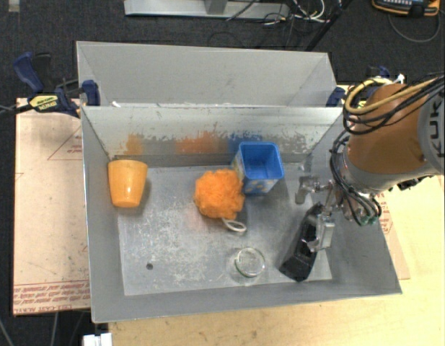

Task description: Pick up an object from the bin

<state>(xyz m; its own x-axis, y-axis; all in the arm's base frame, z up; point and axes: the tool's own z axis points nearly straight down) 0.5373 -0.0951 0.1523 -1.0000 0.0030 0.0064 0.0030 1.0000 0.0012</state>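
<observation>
Dark floor strewn with cables surrounds the scratched grey metal bin. Near its front right corner lies a black, elongated, matte block, slanted, its upper end right at the pincer of the orange-covered arm. Whether the pincer is apart or together cannot be told. Leftward lie a clear round lid, a fluffy orange scrubber, a blue square plastic tub and an orange plastic cup.

My claw hangs over the right front corner of the grey bin, at the upper end of a black oblong object. To its left are a clear round lid, an orange puff, a blue box and an orange cup.
</observation>
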